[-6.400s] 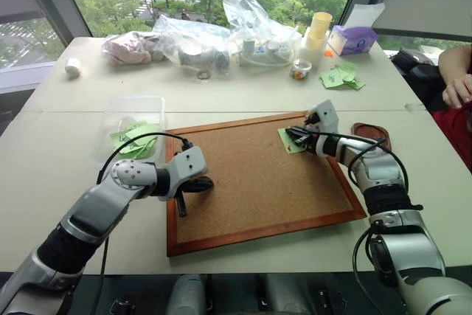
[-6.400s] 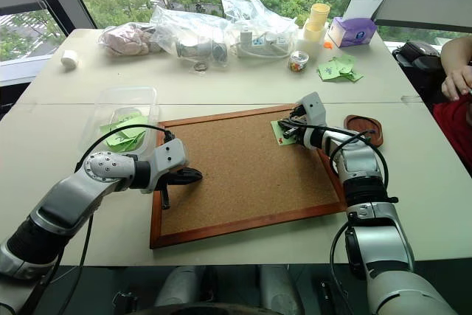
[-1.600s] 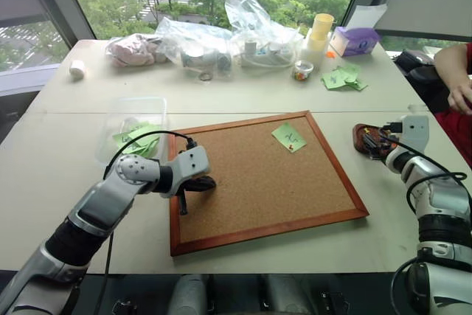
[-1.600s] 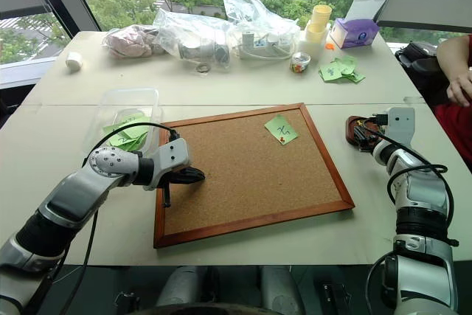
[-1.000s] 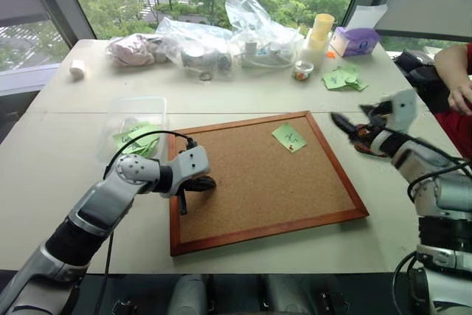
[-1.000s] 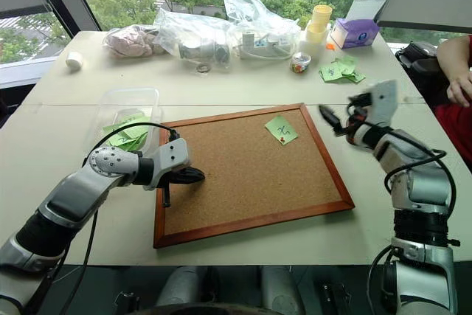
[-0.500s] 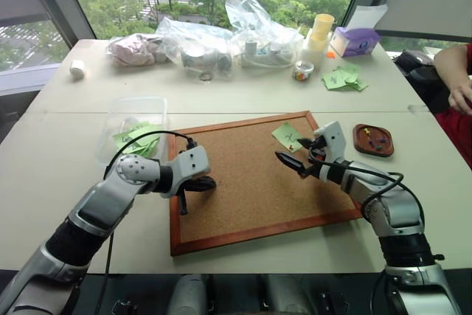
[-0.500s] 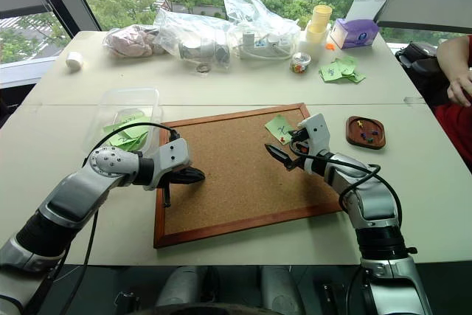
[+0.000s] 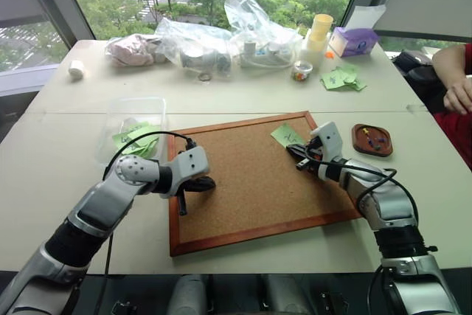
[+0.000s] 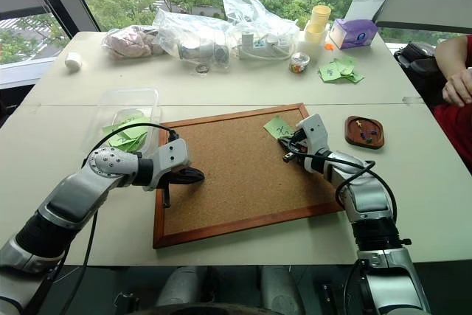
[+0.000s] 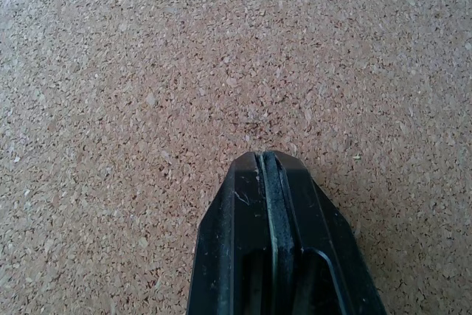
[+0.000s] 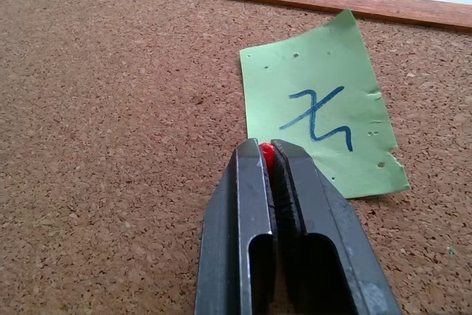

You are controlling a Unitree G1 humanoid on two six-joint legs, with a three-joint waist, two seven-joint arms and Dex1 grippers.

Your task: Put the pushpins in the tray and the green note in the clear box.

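On the cork board (image 9: 258,175) we see the green note (image 12: 324,119) lying flat near the far right corner, its blue scribble facing up. The right pincer (image 12: 269,154) sits at the note's near edge with its fingers pressed together on a red pushpin (image 12: 267,153) (only a sliver of the red head peeks out between the tips). We cannot tell whether the pin is out of the board or not.

The tray (image 9: 372,140) rests on the table (image 9: 66,182) just right of the board, apart from the right arm, and a few more pushpins (image 9: 375,138) show as coloured dots inside it. The clear box (image 9: 133,119) stands off the board's far left corner with several green notes (image 9: 133,138) already in it.

The left pincer (image 11: 267,164) is over the left part of the board, fingers together with nothing between them.

Along the far side of the table lie crinkled plastic bags (image 9: 221,35) and a loose heap of green notes (image 9: 341,77).
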